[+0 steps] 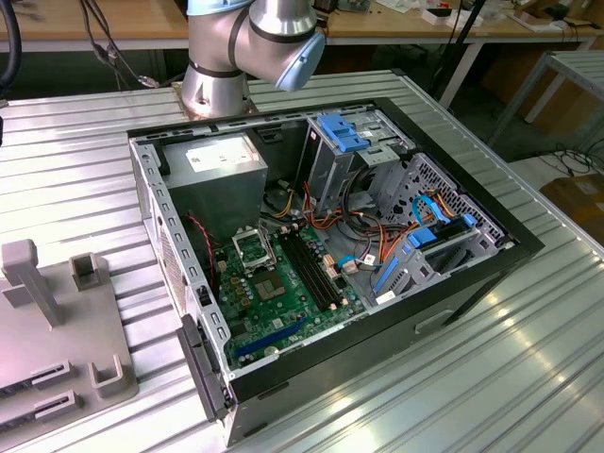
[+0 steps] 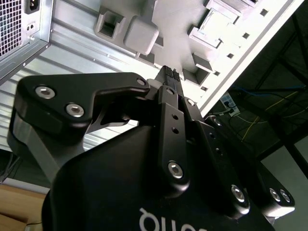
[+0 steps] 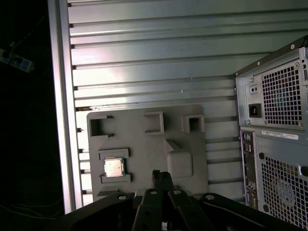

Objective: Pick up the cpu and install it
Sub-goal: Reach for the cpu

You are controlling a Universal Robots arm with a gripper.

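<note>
Hovering over grey fixture, tool clenched on nothing, cpu seated nearby, untouched

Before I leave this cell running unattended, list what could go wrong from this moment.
1. The cpu sits in a walled nest on the grey fixture plate. The gripper, fingers together, is off to one side of it. A slightly misaligned approach might strike the nest walls or tilt the chip.
2. The socket lies deep in the computer case, beside loose cables. The gripper might snag them.
</note>
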